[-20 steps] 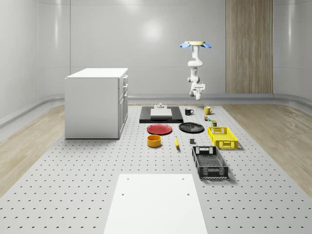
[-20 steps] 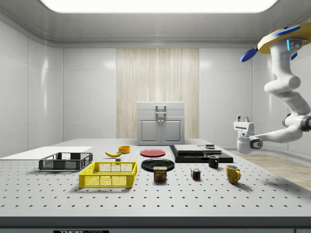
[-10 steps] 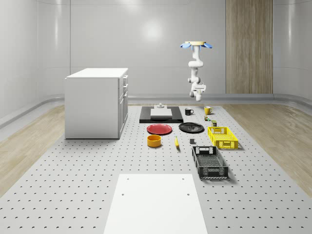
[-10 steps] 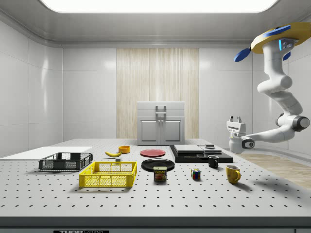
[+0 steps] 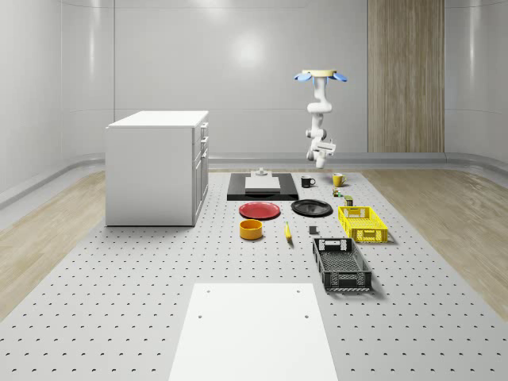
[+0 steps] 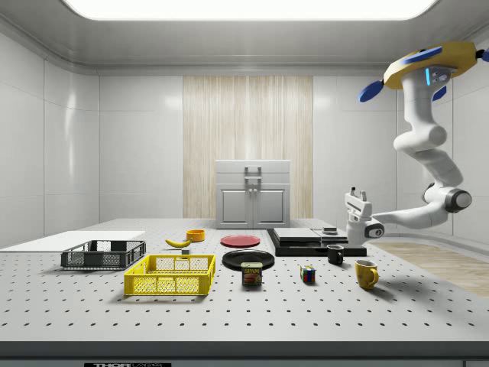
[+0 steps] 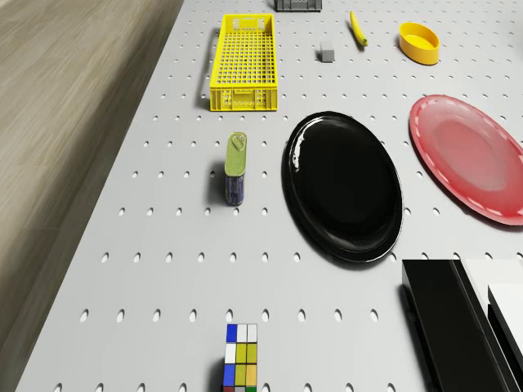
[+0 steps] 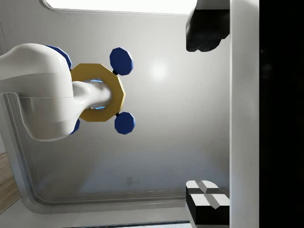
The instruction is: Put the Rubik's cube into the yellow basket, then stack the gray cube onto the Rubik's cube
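In the whole-scene view the drone hovers over the far end of the table. My gripper hangs under it on the bent arm, well above the Rubik's cube. The cube sits on the table below my fingers and a little nearer the yellow basket. The gray cube lies further out that way, beside the basket. In the side view my gripper is turned fingertips up, away from the table. The Rubik's cube is therefore behind and below my fingers, offset toward the yellow basket, which is well apart from it past a can. I judge the wrist has to roll over before any descent makes sense. In the drone view the Rubik's cube stands flat on one face. Its sides run roughly square with the rows of table holes, and as a cube it has no long axis, so either pair of side faces would suit my pads. The yellow basket runs lengthwise away from the cube, past the can, with the gray cube just beside it. In the wrist view my fingertips stand wide apart with nothing between them, and I look back up at the drone.
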Robot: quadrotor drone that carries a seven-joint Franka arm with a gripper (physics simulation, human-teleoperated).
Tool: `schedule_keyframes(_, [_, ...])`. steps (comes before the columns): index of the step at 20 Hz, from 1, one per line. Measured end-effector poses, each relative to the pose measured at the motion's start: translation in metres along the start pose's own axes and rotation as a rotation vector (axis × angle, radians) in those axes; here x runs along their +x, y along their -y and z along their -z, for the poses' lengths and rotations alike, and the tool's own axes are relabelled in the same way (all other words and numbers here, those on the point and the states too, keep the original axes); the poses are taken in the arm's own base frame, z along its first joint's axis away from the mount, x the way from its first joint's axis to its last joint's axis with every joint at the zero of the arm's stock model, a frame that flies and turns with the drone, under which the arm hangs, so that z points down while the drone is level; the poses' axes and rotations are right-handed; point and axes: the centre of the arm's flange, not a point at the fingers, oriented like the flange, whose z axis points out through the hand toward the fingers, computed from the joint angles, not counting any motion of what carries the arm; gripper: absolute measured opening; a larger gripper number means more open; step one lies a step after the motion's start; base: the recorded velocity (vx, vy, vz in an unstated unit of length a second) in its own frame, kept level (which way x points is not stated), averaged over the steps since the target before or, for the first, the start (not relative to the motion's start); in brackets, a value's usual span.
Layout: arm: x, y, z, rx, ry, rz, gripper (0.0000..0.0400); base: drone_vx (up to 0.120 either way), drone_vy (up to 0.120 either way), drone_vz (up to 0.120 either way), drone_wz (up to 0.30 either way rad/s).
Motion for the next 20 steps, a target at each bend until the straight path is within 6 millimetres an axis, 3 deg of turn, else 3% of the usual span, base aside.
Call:
schedule_keyframes(5, [-0.023,0.022,-0.005,-0.229,-0.233,0.007,0.0400,0.120,0.000,0.000,0.000])
schedule_keyframes(8, [-0.044,0.043,-0.022,-0.471,-0.476,0.014,0.0400,0.120,0.000,0.000,0.000])
schedule_keyframes(13, [-0.071,0.068,-0.092,-1.048,-1.051,0.029,0.0400,0.120,0.000,0.000,0.000])
schedule_keyframes(17, [-0.062,0.058,-0.150,-1.485,-1.484,0.041,0.0400,0.120,0.000,0.000,0.000])
schedule_keyframes(20, [-0.049,0.044,-0.174,-1.706,-1.703,0.049,0.0400,0.120,0.000,-0.120,0.000])
